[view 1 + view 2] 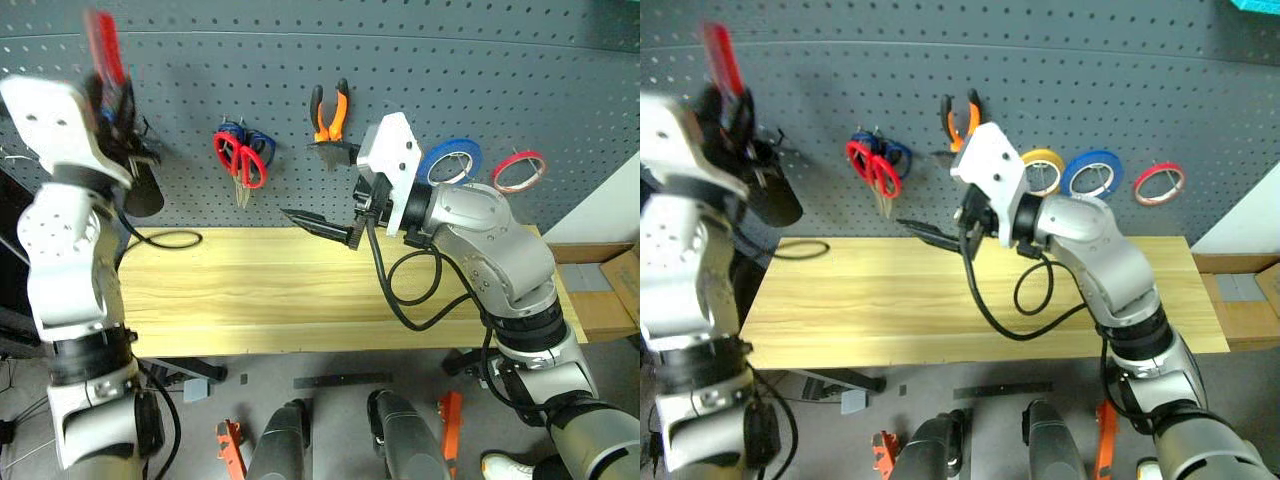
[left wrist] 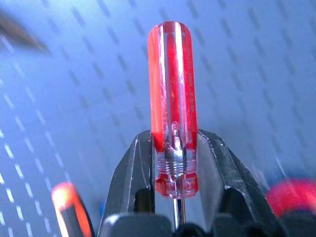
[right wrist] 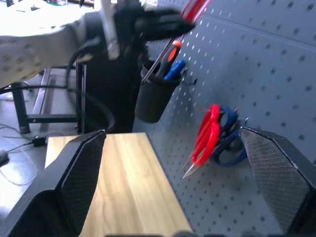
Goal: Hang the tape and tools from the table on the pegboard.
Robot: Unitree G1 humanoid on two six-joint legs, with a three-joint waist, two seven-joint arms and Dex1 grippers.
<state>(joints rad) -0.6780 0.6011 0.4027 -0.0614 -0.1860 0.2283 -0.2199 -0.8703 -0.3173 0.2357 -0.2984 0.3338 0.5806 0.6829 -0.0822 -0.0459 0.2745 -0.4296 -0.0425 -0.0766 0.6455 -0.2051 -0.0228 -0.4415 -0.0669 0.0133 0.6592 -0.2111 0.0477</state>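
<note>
The left gripper (image 2: 175, 163) has its jaws nearly closed on the red-handled screwdriver (image 2: 173, 98), clamped at the collar end of the clear red handle, with the handle standing up beyond the fingertips and the thin steel shaft running back between the fingers. In the head views it is raised in front of the pegboard (image 1: 400, 70), just above the black cup (image 3: 154, 96) that hangs on the board and already holds an orange-handled and a blue-handled screwdriver.

The step in hand looks like stowing the screwdriver in that cup. To do it well, the shaft tip should lead: line it up over the cup's open mouth, aim for the free side away from the two handles already there, and lower slowly so the tip does not catch the rim or knock the cup off its hook. The jaws should let go only once the shaft is well inside. How much spare room the cup has is hard to judge, since the arm partly covers it.

The right gripper (image 1: 330, 225) hangs over the worktop (image 1: 300, 290) with its jaws spread wide and nothing between them; it is best kept clear of the left arm's path.

The red-handled scissors (image 1: 245, 160), the pliers (image 1: 330, 115) and the red tape roll (image 1: 518, 170) already hang on the pegboard.
</note>
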